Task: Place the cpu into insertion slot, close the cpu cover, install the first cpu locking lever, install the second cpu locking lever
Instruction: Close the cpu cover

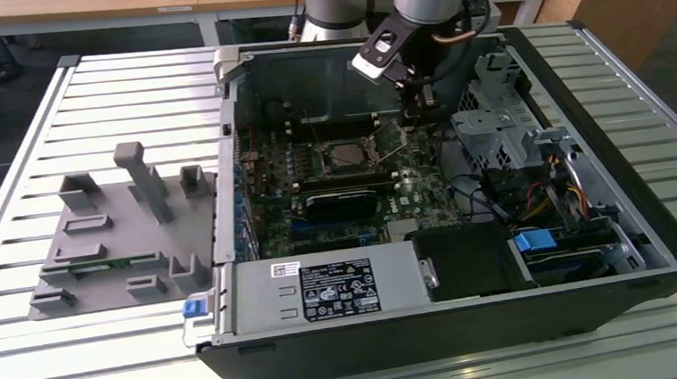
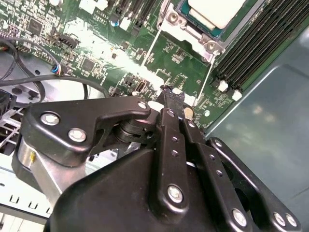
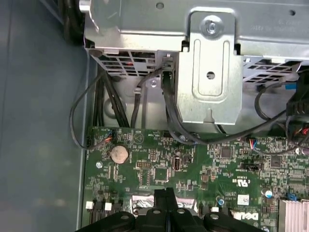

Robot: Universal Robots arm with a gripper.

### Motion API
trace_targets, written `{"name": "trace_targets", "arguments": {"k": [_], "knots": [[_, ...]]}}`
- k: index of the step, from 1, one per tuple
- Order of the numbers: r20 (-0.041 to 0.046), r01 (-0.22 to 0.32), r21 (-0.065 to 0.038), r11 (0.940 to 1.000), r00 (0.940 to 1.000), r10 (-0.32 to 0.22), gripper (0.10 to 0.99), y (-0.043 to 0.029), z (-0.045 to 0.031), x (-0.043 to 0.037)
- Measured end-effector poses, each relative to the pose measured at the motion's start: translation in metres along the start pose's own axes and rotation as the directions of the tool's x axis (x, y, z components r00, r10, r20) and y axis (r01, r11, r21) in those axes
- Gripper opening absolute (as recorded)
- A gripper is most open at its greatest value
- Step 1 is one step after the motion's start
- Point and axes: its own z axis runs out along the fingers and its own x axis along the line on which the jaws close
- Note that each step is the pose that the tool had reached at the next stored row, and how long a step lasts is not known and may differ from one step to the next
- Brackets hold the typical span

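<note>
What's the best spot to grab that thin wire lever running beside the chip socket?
Probably the lever near its end toward the tool, approached from above the motherboard. It is a thin straight rod lying low beside the socket's metal frame, so pinching across it there seems easiest.

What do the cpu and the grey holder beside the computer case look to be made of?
The cpu: likely metal on top, from its pale, dull silvery-beige sheen. The grey holder: probably plastic, evenly matte with blocky moulded or printed shapes.
</note>
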Motion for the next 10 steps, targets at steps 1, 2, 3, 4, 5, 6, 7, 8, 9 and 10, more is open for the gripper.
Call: {"name": "trace_targets", "arguments": {"k": [1,2,3,4,5,6,7,8,9,10], "knots": [[-0.0001,0.000,0.000,1.0000,1.0000,0.000,0.106,0.0011,0.0003,0.0003],[-0.0002,0.000,0.000,1.0000,1.0000,0.000,0.106,0.0021,0.0007,0.0006],[-0.0002,0.000,0.000,1.0000,1.0000,0.000,0.106,0.0028,0.0010,0.0009],[-0.0002,0.000,0.000,1.0000,1.0000,0.000,0.106,0.0037,0.0014,0.0014],[0.0001,0.000,0.000,1.0000,1.0000,0.000,0.106,0.0042,0.0018,0.0018],[0.0003,0.000,0.000,1.0000,1.0000,0.000,0.106,0.0045,0.0021,0.0023],[0.0004,0.000,0.000,1.0000,1.0000,0.000,0.106,0.0048,0.0024,0.0027],[0.0003,0.000,0.000,1.0000,1.0000,0.000,0.106,0.0051,0.0028,0.0032],[0.0002,0.000,0.000,1.0000,1.0000,0.000,0.106,0.0055,0.0032,0.0035],[0.0004,0.000,0.000,1.0000,1.0000,0.000,0.106,0.0058,0.0035,0.0039]]}}
